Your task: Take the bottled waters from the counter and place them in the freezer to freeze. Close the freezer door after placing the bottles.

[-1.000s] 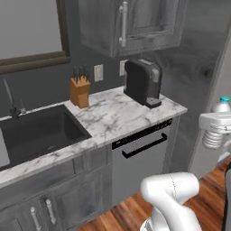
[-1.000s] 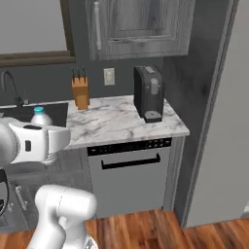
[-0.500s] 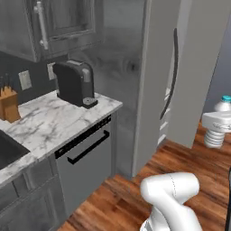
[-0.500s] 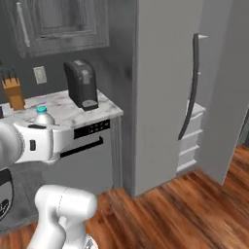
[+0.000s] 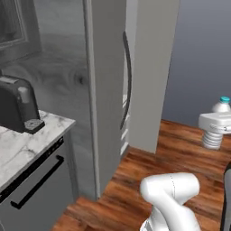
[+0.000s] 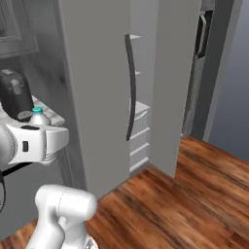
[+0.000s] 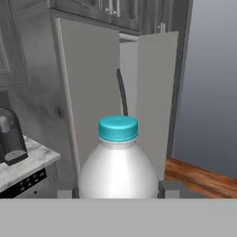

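Observation:
My gripper (image 7: 118,190) is shut on one of the bottled waters (image 7: 117,167), a white ribbed bottle with a light-blue cap, held upright. The same bottle (image 5: 218,122) rides in the gripper (image 5: 216,124) at the right edge of the left base view, and its cap (image 6: 38,112) pokes above the hand (image 6: 39,141) in the right base view. Ahead stands the freezer, a light-grey panel with a dark bar handle (image 6: 130,87) shut and the panel to its right standing open. White shelves (image 6: 139,130) show in the gap beside it. A corner of the marble counter (image 5: 25,144) lies to the left.
A black coffee machine (image 5: 17,109) stands on the counter corner, above a grey dishwasher front with a black bar handle (image 5: 38,182). A second grey fridge panel (image 6: 175,82) stands right of the shelves. Wooden floor (image 6: 185,194) stretches in front of the fridge.
Both base views have swung from the sink and counter round to the fridge, so the base has moved. The bottle stays in the gripper in the same pose.

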